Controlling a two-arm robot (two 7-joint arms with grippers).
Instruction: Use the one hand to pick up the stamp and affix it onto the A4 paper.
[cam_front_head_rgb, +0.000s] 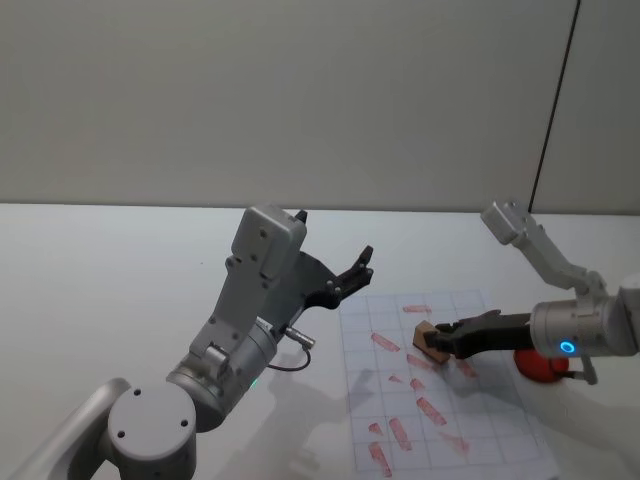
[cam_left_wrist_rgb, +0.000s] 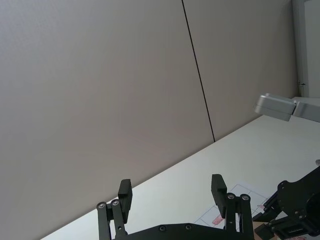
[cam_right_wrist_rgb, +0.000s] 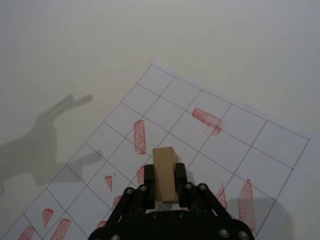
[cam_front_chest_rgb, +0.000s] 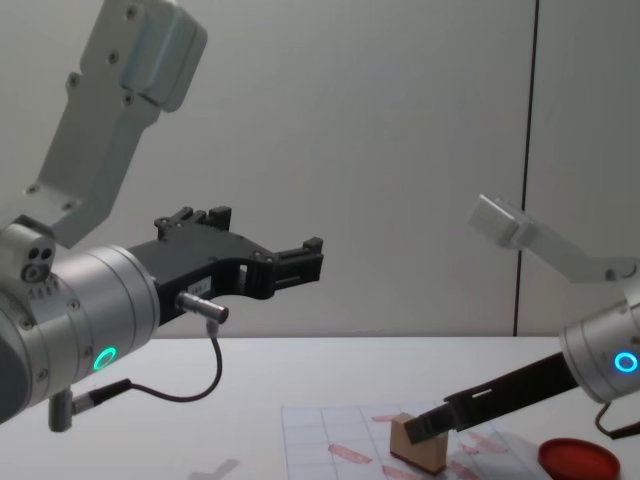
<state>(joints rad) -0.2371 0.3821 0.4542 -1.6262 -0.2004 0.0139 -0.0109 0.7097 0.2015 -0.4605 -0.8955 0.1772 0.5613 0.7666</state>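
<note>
step: stamp already picked up; the pressing stage is in hand, judged from how things lie.
right gripper (cam_front_head_rgb: 441, 343): clamped on the stamp (cam_front_head_rgb: 430, 340), one finger on each side of the block, as seen in the right wrist view (cam_right_wrist_rgb: 164, 175).
stamp position: held over the A4 paper (cam_front_head_rgb: 470, 440), near the sheet's middle; in the chest view the block (cam_front_chest_rgb: 418, 444) sits upright at the paper's surface (cam_front_chest_rgb: 310, 440). Whether its face is touching or just above cannot be told.
paper: several red marks (cam_right_wrist_rgb: 207, 120) are already printed in the grid cells; the cell just beyond the block, toward the sheet's far edge, looks unprinted in the right wrist view.
ink pad (cam_front_head_rgb: 541, 367): lies just off the paper's right edge, beside the right arm.
left gripper (cam_front_head_rgb: 352, 272): raised above the table off the paper's left edge, fingers apart, nothing held; parked.
next move: block to be kept level so its face lies flat, lowered straight onto a blank cell, pressed evenly, then lifted clear without sliding.
risk: a tilted press would likely leave a partial mark.
</note>
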